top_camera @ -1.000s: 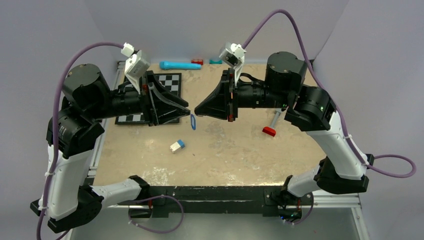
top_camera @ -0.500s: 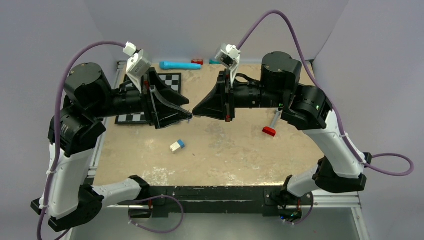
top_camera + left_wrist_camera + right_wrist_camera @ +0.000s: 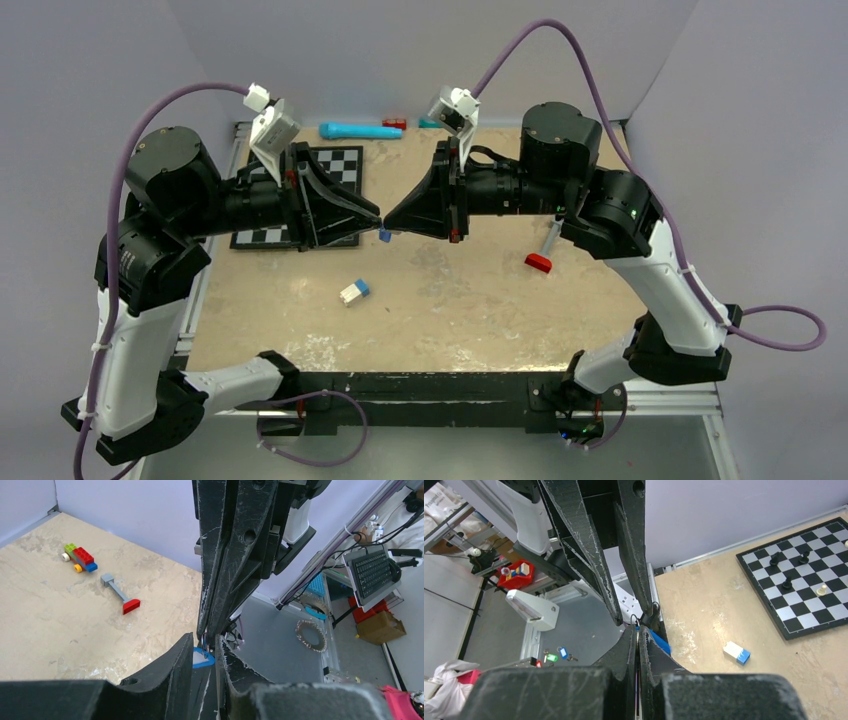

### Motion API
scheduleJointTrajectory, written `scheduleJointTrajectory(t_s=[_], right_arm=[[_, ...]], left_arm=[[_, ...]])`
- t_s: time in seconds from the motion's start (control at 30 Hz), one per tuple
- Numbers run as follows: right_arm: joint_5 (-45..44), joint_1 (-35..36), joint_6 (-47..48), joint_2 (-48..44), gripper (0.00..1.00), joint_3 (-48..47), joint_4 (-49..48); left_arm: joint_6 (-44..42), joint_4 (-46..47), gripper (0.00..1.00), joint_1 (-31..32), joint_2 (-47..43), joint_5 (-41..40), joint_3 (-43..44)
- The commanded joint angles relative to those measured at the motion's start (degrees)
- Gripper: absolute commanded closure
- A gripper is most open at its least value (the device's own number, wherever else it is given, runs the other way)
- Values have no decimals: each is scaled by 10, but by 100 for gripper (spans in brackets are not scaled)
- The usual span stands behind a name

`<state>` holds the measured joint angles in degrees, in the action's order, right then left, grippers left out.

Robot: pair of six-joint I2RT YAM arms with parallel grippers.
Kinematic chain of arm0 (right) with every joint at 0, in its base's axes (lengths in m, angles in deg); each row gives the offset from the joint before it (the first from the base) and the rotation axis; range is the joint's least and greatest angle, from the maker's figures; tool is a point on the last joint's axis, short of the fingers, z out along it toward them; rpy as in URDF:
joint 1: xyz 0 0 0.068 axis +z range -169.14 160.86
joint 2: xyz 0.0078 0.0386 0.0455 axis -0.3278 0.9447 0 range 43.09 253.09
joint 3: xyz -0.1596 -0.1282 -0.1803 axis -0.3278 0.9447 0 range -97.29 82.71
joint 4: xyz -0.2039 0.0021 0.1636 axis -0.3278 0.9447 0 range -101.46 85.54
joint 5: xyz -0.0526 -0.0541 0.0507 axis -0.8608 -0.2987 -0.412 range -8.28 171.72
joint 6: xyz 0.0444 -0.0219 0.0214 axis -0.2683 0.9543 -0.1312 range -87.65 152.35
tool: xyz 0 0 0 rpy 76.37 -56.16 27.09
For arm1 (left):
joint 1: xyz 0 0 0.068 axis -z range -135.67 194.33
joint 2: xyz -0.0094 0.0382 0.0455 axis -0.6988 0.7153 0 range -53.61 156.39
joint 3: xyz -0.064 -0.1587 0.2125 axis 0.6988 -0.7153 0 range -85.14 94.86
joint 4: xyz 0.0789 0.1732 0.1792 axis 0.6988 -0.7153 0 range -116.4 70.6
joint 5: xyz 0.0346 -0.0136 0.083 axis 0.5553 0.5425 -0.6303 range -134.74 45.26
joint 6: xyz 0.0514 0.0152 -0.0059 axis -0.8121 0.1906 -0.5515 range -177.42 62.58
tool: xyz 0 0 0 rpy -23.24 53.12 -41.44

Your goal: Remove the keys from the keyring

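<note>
Fingers (image 3: 181,662) of the left gripper (image 3: 204,647) are being closed, with a narrow gap still left, and the blue-headed key (image 3: 202,659) is not yet being held between them, its plastic head hanging at the right fingertips. The right gripper (image 3: 638,630) is being held tip to tip against the left one, above the table (image 3: 450,300), with its 2 fingers (image 3: 624,655) being pressed flat together and no gap being shown. A thin wire of the keyring (image 3: 634,619) is being seen right at the right fingertips, between the 2 left fingers; whether it is being pinched there cannot be told. From overhead, only a small blue spot of the key is being shown, just beneath the meeting tips. A white-and-blue block (image 3: 354,291) is being left lying on the table below the tips and somewhat toward the arm bases, well apart from both pairs of fingers. A red-headed tool (image 3: 540,260) is being left lying behind the right fingers, under the right forearm. A chessboard (image 3: 340,165) is being partly covered by the left gripper's body, behind the left fingers. A toy brick car (image 3: 78,559) is being seen far beyond the left fingertips, near the red-headed tool.
</note>
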<state>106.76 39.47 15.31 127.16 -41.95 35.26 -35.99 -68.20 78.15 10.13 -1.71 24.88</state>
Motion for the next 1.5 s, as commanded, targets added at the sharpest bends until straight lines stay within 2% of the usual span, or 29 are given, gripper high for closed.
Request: scheduleJointTrajectory(t_s=[0.0, 0.07, 0.3, 0.63, 0.93, 1.07, 1.47], right_arm=[[1, 3, 3, -1, 100, -20, -15], [2, 3, 2, -1, 100, -19, -15], [13, 4, -7, -5, 100, -12, -34], [31, 7, -25, -11, 100, 4, -71], [26, 9, -89, -72, 100, 124, -248], [8, 9, -100, -75, 100, 131, -276], [-32, 9, -133, -87, 100, 158, -365]], left_arm=[[-2, 13, 74, 1, -1, 0, -3], [-2, 14, 77, 0, -1, -1, -5], [5, 21, 100, 1, -1, -2, -13], [36, 65, 100, 1, -11, 8, -40], [165, 277, 100, 1, -77, -30, -164], [206, 345, 100, 1, -94, -54, -196], [265, 433, 100, 1, -112, -97, -242]])
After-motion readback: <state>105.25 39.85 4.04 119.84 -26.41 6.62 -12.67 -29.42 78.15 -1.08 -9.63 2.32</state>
